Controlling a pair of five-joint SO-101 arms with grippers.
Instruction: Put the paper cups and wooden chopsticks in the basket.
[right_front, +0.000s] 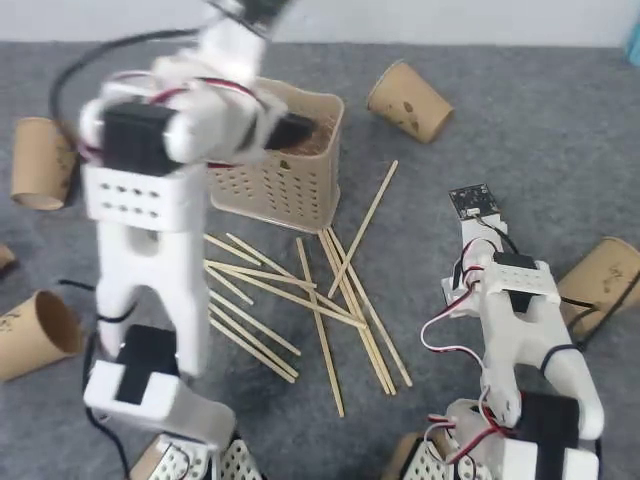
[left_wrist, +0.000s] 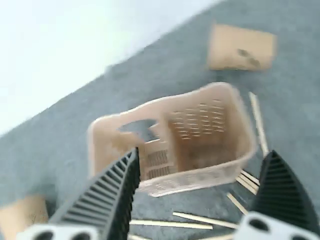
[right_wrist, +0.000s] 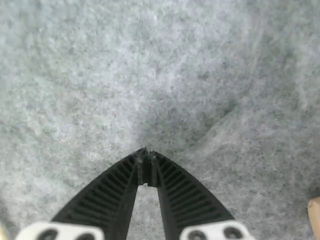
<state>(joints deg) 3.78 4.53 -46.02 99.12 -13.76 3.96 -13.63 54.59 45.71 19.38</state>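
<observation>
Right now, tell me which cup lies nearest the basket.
The cup on its side just beyond the basket's far right corner; the others lie farther off.

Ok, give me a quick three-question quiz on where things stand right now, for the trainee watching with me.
1. Fill in: the chopsticks lie loose on the grey ___.
2. True or false: the right end effector is shut and holds nothing.
3. Pick one. The left end effector is: A) shut on chopsticks, B) open over the basket, C) shut inside the basket.

Key: 1 mat; 2 true; 3 B.
</observation>
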